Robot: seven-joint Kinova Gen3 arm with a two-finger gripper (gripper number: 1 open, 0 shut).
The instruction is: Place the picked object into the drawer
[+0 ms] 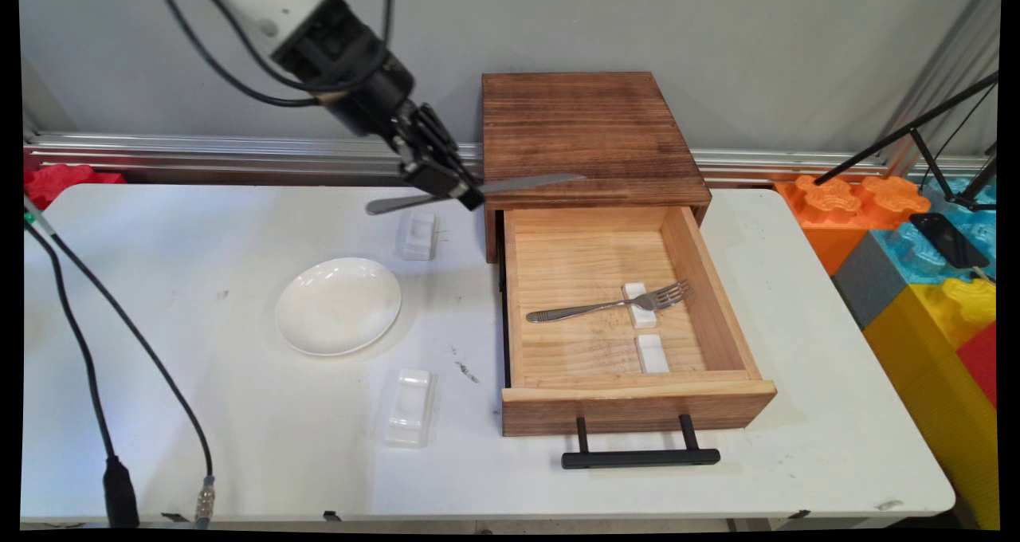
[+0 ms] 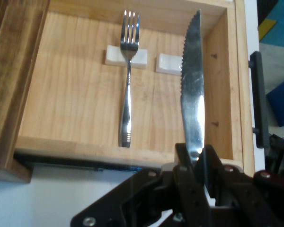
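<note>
— Gripping what, up there?

— Closed tight on a serrated steel table knife (image 1: 526, 182), with the black two-finger gripper (image 1: 446, 183) pinching it about where handle meets blade. Probably taken there for balance, leaving the whole blade free ahead of the fingers.

— And held where?

— Up in the air, roughly level, handle out to the left over the white table (image 1: 239, 414) and tip reaching past the front edge of the dark wooden cabinet box (image 1: 590, 127). Seen from the hand, lined up along the pale wooden drawer (image 1: 637, 388), serrations (image 2: 193, 94) facing the fork's side.

— Pulled open, then?

— Fully, black bar handle (image 1: 640, 457) towards the near side. Holding a steel fork (image 1: 606, 305), neck propped on a small white ceramic rest (image 1: 641, 317) (likely to keep the tines off the wood). Also a second white ceramic rest (image 1: 653, 353) just beside the first, bare, nothing touching it.

— Anything outside?

— Left of the drawer, a round white plate (image 1: 338, 305), nothing on it. Flanked by two clear plastic holders, one towards the wall (image 1: 417, 234) under the gripper, one near the front (image 1: 409, 406), both unfilled.
</note>
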